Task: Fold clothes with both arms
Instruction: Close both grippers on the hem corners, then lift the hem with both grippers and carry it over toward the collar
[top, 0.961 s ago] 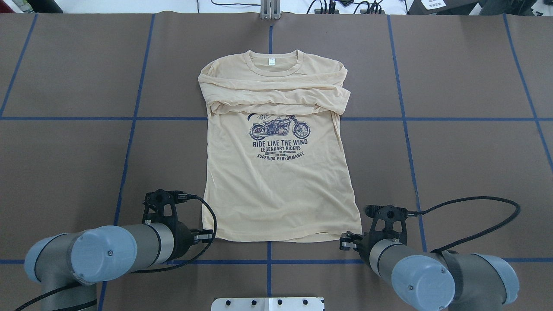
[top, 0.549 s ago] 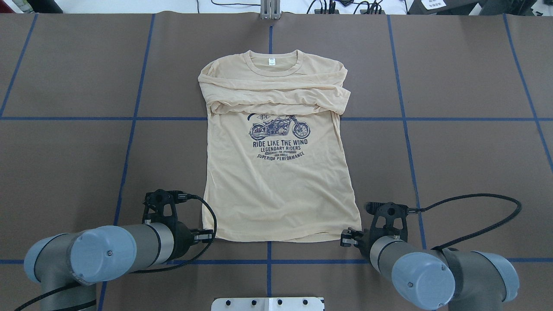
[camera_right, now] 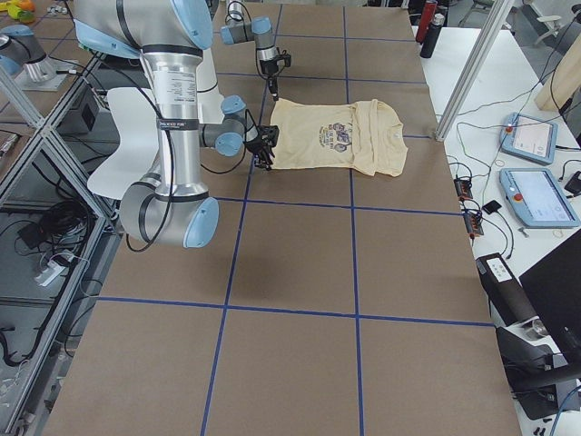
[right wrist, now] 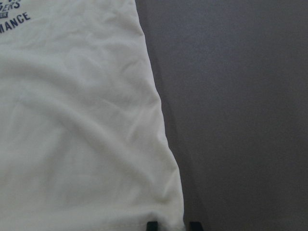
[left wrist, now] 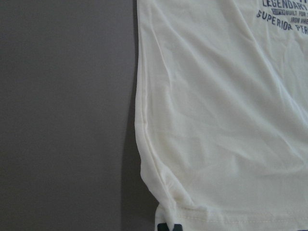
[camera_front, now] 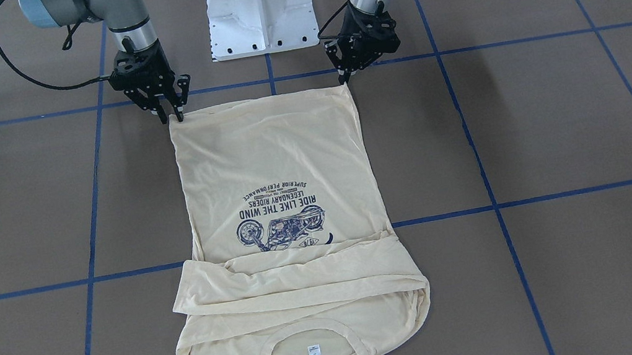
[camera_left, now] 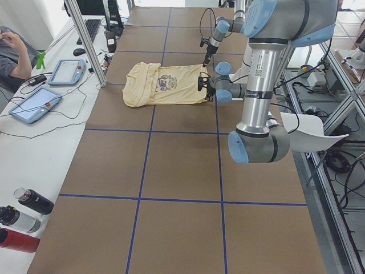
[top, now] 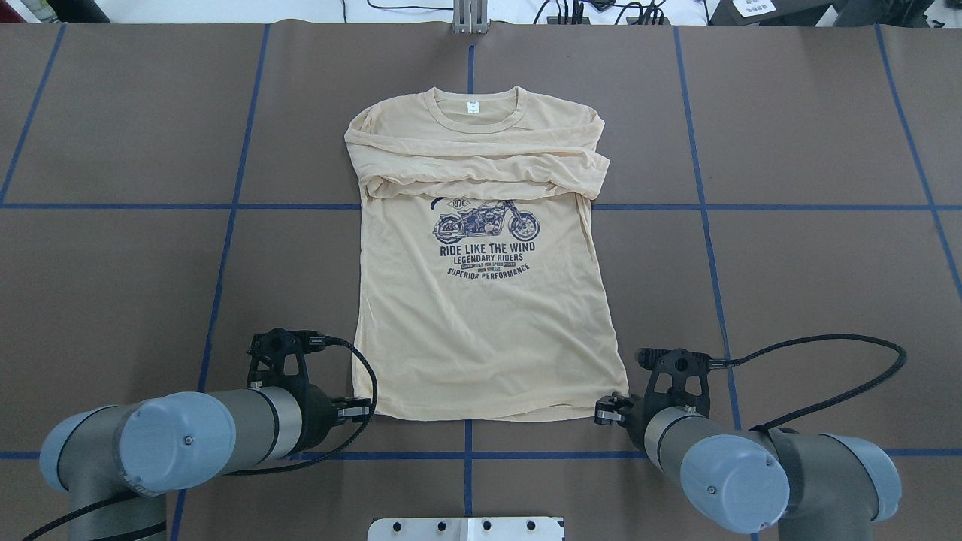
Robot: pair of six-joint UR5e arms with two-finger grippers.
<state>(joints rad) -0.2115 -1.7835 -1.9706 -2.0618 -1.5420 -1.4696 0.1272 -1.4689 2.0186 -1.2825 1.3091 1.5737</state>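
Risk: thin cloth, so jaws could nip just the top layer or skid off a corner. Then one side lifts, other drags, fold goes skew. Sleeves (top: 481, 161) stacked across chest may slide too.
L arm (top: 248, 424): low over desk (top: 113, 263), wrist angled inward, tips down at hem corner. Jaws: closed on the corner.
R arm (top: 669, 436): mirror pose, opp. corner. Jaws: slightly parted, corner sits btwn tips, nothing clamped yet.
Shirt (top: 481, 330): flat, print up. Hem runs btwn both sets of jaws, collar at far end from them.
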